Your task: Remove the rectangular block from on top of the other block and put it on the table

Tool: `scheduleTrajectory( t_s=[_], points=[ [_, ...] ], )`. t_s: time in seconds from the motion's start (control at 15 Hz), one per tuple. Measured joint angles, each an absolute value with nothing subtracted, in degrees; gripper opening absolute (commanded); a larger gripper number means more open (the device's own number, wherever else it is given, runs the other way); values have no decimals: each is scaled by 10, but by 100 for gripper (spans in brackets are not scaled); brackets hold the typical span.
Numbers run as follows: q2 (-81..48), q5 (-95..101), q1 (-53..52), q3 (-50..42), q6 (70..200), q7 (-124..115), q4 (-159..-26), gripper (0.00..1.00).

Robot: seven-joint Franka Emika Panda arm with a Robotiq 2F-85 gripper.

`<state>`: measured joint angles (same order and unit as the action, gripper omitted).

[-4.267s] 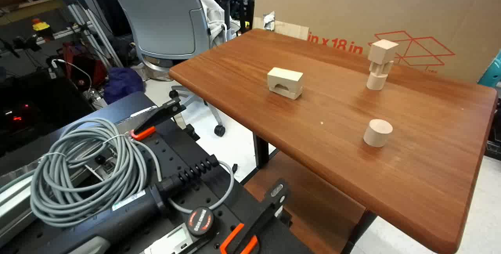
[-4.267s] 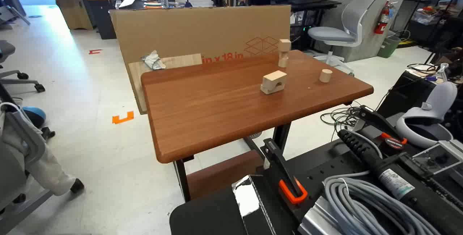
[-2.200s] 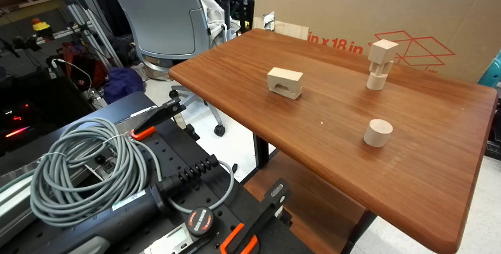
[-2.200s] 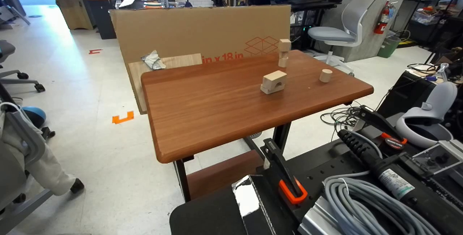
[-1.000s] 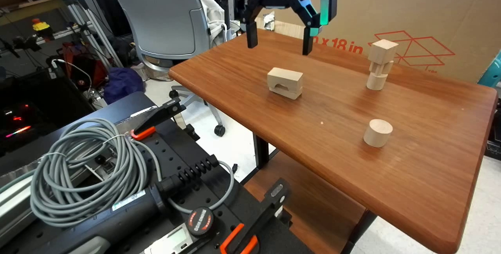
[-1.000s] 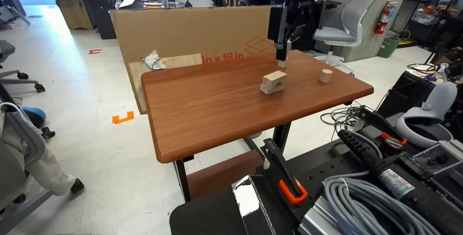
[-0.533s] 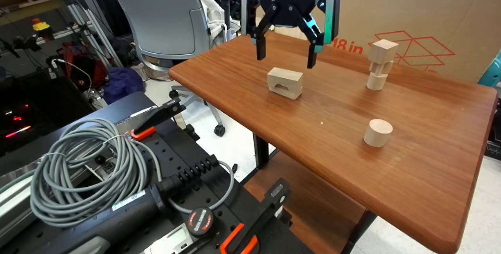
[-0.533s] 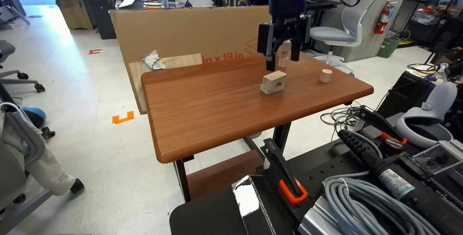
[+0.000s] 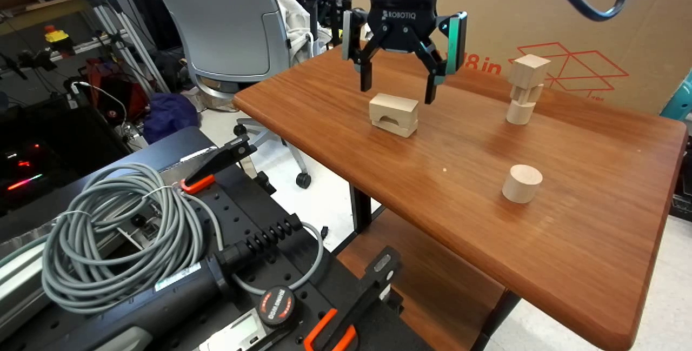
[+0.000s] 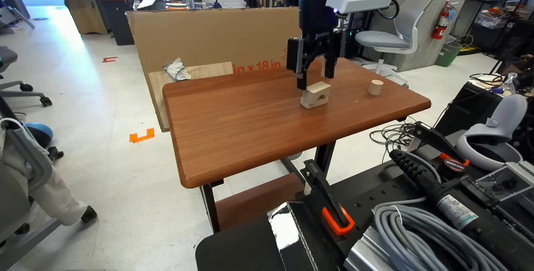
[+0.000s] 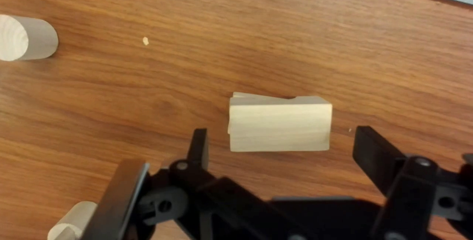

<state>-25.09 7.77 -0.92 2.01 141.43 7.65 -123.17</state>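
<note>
The rectangular block point(image 9: 393, 105), pale wood with an arched notch in its lower side, lies on the other block, a thin flat slab point(image 9: 396, 128). Both sit on the reddish-brown table point(image 9: 459, 221). They also show in an exterior view, the rectangular block point(image 10: 316, 90) above the slab point(image 10: 313, 104). My gripper point(image 9: 398, 96) is open and empty, above the blocks. In the wrist view its fingertips point(image 11: 281, 129) stand wide, one beyond each short end of the rectangular block point(image 11: 280, 127), touching neither. Only a sliver of the slab point(image 11: 236, 94) shows there.
A short wooden cylinder point(image 9: 521, 184) stands on the table; it also shows in the wrist view point(image 11: 35, 38). A tall stacked wooden piece point(image 9: 528, 75) stands near the table's far edge, partly behind my gripper in an exterior view. A large cardboard sheet point(image 10: 217, 37) stands behind the table.
My gripper, out of both exterior views at first, has come in from above and lowered toward the stacked blocks, staying open. The blocks, cylinder and tall piece have not moved.
</note>
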Motion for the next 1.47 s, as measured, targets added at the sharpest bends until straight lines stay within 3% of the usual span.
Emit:
scheduleTrajectory(
  t_s=[0.07,0.13,0.2,0.47,1.07,1.47],
  points=[
    [-255,79,-10,20,1411,76,-1229,100],
    [-258,81,-10,19,1408,76,-1227,75],
    [-261,86,-10,18,1407,76,-1227,74],
    [-264,96,-11,16,1401,64,-1227,43],
    [-227,73,-18,31,1390,55,-1222,42],
    [-212,65,-35,39,1311,26,-1142,42]
  ],
)
